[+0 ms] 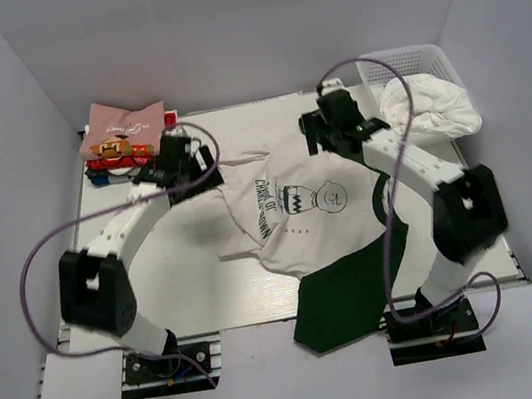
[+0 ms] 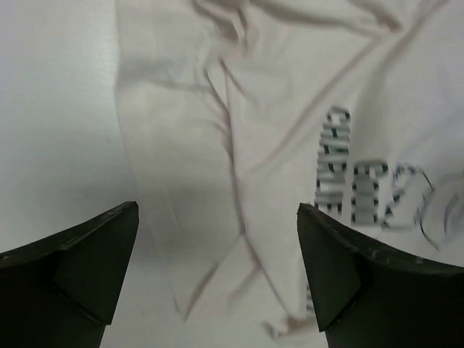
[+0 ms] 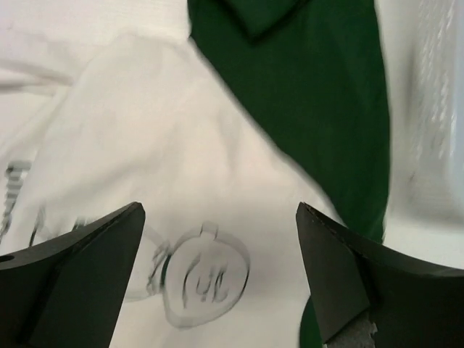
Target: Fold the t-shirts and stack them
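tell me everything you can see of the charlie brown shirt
The shirt looks like soft off-white cotton with dark green sleeves; one sleeve spreads toward the near table edge. A black print of a Charlie Brown face and lettering faces up. It lies rumpled and unfolded in the middle of the table, with creases along its left side. The open left gripper is over its left edge and the open right gripper is over the print. Neither holds cloth.
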`<state>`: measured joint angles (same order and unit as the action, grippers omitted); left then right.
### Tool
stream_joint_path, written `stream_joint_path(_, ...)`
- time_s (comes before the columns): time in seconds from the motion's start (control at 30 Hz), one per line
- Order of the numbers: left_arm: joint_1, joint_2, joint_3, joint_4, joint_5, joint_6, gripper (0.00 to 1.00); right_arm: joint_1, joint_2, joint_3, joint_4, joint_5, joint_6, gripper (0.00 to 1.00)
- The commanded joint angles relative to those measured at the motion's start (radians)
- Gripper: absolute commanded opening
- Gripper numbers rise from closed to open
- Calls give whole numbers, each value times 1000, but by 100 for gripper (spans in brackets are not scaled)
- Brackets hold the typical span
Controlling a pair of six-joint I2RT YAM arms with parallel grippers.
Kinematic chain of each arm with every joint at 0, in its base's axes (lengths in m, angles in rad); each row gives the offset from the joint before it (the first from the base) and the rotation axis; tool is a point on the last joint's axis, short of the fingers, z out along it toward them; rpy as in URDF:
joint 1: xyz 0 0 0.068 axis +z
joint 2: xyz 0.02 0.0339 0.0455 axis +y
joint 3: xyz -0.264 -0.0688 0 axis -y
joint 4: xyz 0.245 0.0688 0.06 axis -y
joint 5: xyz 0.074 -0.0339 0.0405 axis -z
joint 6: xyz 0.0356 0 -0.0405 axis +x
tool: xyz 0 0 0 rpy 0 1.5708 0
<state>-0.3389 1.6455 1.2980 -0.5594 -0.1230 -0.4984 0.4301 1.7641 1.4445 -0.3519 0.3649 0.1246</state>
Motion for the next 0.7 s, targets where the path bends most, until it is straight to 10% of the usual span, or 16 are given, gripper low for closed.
stream_joint_path(0.0,-14,-156,-239,45,170,-49,100,15,-146,-268,10,-64,216,90)
stream_joint_path(0.37,-25,-245,-591,268,296,-137,100,15,-509,-800,100,-188,435,90)
stream_joint_path(0.5,-25,-145,-565,288,332,-106,72,12,-467,-817,85,-141,460,90)
stream_joint_path(0.6,-25,-122,-574,340,404,-92,19,10,-422,-814,71,-88,481,90)
stream_joint_path(0.67,-25,-122,-563,311,414,-92,0,12,-375,-799,59,-61,515,90)
